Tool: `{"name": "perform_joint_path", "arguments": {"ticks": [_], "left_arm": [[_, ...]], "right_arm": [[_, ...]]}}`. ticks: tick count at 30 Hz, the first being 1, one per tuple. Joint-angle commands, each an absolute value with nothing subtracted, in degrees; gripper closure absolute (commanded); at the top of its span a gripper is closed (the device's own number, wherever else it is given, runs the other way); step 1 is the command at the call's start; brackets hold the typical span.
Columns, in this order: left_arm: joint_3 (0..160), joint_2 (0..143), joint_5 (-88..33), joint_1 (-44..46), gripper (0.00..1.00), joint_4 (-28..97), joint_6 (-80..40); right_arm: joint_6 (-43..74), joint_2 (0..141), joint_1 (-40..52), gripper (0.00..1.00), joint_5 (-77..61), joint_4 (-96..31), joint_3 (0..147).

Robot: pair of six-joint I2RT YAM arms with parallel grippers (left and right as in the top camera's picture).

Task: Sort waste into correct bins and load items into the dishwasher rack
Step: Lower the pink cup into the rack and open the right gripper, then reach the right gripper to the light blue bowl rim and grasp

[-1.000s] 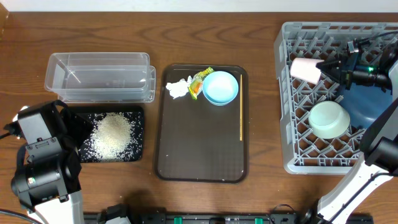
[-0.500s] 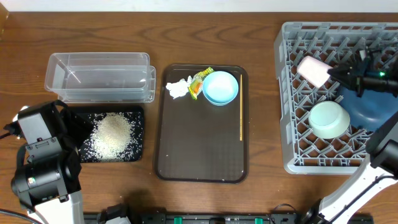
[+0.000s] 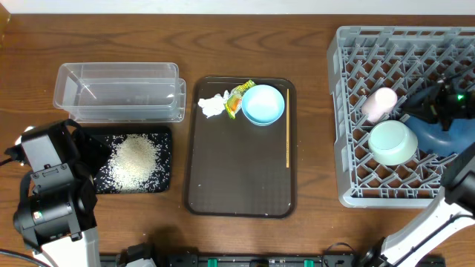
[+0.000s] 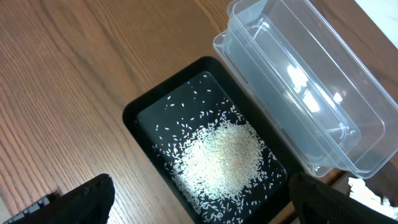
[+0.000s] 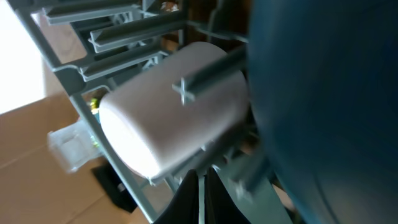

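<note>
The large square light-grey plastic dishwasher rack [image 3: 343,111] is loaded with a large dark-blue round dish [image 3: 438,137], a mint-green bowl [image 3: 392,142] and a small pink cup [image 3: 379,104], laid on its side among the pegs. The right hand [image 5: 199,190] is closed and empty, just beside the cup. The left hand [image 4: 200,190] is spread wide above a shallow black rectangular tray [image 4: 140,112].

Logged 1 clear tub [image 3: 119,92], 1 black tray [image 3: 168,148], 1 rice heap [image 3: 135,158] (grains beyond counting), 1 mint-green bowl [image 3: 392,142], 1 light-blue bowl [image 3: 263,104], 1 pink cup [image 3: 378,104], 1 dark-blue dish [image 3: 438,137], 1 rack [image 3: 343,148], 1 serving tray [image 3: 237,178], 1 tissue [image 3: 212,105], 1 wrapper [image 3: 237,98], 1 thin stick [image 3: 287,141]. Totalled as 2 bins, 2 bowls.
</note>
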State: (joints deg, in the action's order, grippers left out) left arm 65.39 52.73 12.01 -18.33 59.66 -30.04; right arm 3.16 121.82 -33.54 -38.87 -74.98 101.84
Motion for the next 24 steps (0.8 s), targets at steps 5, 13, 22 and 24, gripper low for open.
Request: {"name": "perform_joint_path", "arguments": {"ticks": [5,13,22,24], "left_arm": [[65.87,52.75,12.49,-18.68,0.07,59.75,-30.11],[65.87,52.75,12.49,-18.68,0.08,59.77,-30.11],[65.87,52.75,12.49,-18.68,0.07,59.77,-30.11],[65.87,52.75,12.49,-18.68,0.08,59.75,-30.11]], "right_arm": [[7.6,105.01,-32.49,0.89,-32.8,-74.24,102.02],[7.68,90.91,-15.81,0.19,-32.47,-69.34,102.02],[10.66,93.73,16.49,0.06,-14.63,-57.32,101.97],[10.72,96.66,22.06,0.12,-9.91,-55.37,101.97]]}}
